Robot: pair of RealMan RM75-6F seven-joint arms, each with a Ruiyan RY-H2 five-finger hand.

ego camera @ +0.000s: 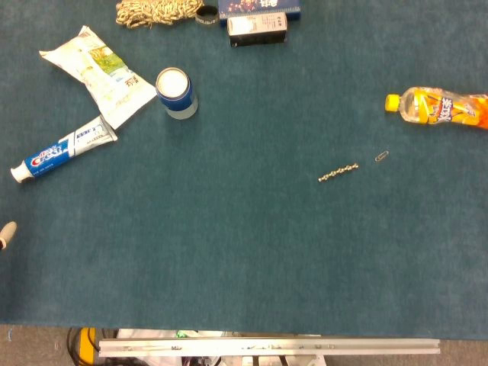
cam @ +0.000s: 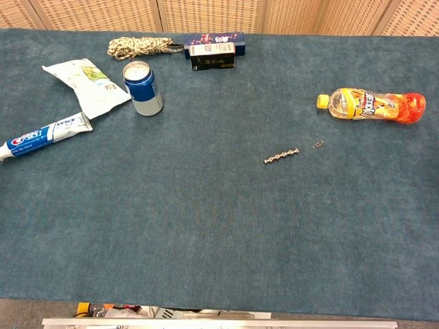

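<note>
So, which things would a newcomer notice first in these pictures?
Probably the orange plastic drink bottle with a yellow cap, lying on its side at the right edge of the dark teal table cloth. Next comes the blue metal can standing upright at the upper left, beside the white and blue toothpaste tube.

The head view looks almost straight down on the table (ego camera: 244, 252); the chest view, lower, slants across that same tabletop.

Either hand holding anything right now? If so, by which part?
Nothing visibly held. Only a fingertip of the left hand shows at the head view's left edge, over bare tablecloth, nearest the toothpaste tube. The right hand is out of view.
</note>
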